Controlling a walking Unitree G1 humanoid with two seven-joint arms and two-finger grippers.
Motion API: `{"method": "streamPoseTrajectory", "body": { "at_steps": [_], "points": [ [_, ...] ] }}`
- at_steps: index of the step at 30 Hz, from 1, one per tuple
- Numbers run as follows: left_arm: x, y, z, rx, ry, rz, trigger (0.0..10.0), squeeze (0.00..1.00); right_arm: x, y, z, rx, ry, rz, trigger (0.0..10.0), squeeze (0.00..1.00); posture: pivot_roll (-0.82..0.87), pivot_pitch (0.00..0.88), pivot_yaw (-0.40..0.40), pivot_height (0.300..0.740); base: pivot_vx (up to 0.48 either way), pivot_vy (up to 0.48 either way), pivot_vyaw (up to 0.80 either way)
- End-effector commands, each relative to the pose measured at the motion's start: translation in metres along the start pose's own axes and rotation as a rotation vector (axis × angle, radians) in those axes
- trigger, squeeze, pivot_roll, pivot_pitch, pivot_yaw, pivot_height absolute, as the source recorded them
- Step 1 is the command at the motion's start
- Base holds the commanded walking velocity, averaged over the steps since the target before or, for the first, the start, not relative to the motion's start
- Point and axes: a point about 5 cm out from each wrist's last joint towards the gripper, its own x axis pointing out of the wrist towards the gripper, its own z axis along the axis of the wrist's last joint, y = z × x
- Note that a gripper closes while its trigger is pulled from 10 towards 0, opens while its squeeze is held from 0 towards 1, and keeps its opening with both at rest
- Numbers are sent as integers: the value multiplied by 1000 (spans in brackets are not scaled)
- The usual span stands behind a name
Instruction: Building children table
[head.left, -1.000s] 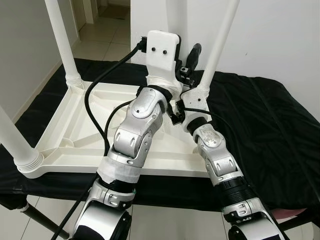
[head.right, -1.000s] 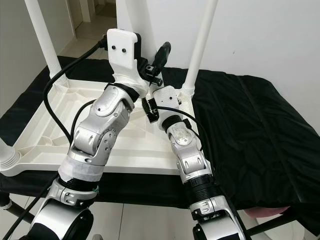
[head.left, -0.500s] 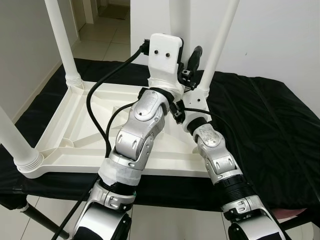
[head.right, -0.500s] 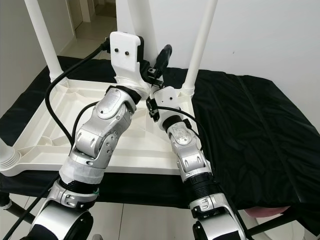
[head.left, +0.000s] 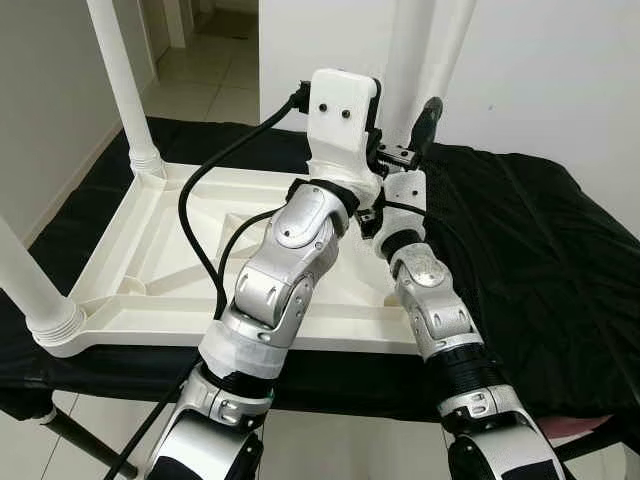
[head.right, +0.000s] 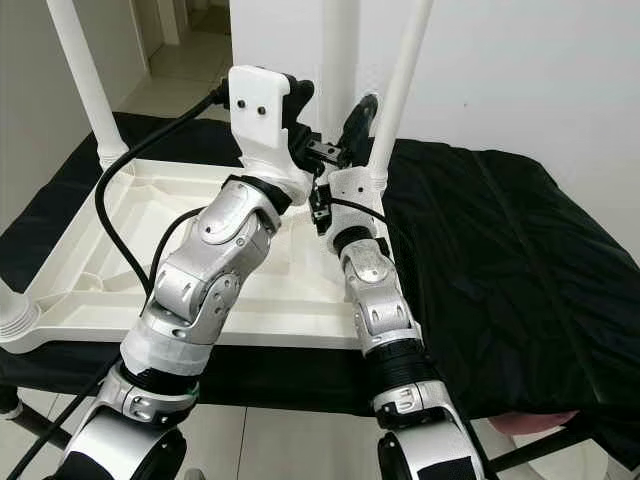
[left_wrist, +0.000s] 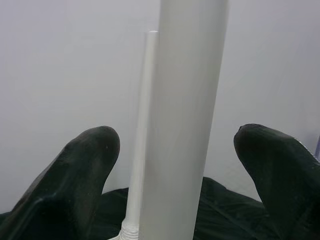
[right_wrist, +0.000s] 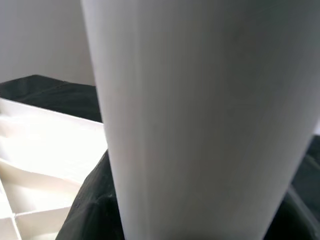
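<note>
Four white legs in play — loose leg (head.left: 408, 60) upright at frame top centre, long axis vertical, above upturned tabletop (head.left: 150, 262) on black-draped surface (head.left: 530, 250). Left claw (left_wrist: 175, 165) wide around it; right claw (head.left: 415, 125) holding it — nearer.

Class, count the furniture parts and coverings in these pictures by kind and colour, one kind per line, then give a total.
White legs: 4 (far left, near left, far right, one between the arms)
White table top: 1
Black cloth: 1
Total: 6
</note>
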Motion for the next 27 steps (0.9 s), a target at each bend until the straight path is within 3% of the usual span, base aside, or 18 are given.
{"method": "streamPoseTrajectory", "body": {
  "at_steps": [1,2,10,19,27],
  "points": [
    [-1,-15,-3,-63,-1,-53,10000,180,3,-9,1,55,12,-63,10000,0,-9,0,-71,740,0,0,0],
    [-2,-11,-4,-53,5,-42,10000,0,2,-13,0,75,16,-90,10000,0,-9,0,-71,740,0,0,0],
    [-8,1,-10,-23,31,-5,10000,0,0,-19,-2,92,14,-131,10000,0,-7,0,-76,740,0,0,0],
    [-33,63,-17,21,95,187,10000,0,-19,-32,-9,102,-3,-228,10000,0,2,0,-86,740,0,0,0],
    [-44,83,-22,74,135,258,10000,0,-25,-39,-13,95,14,-262,10000,0,-1,0,-84,740,0,0,0]
  ]
}}
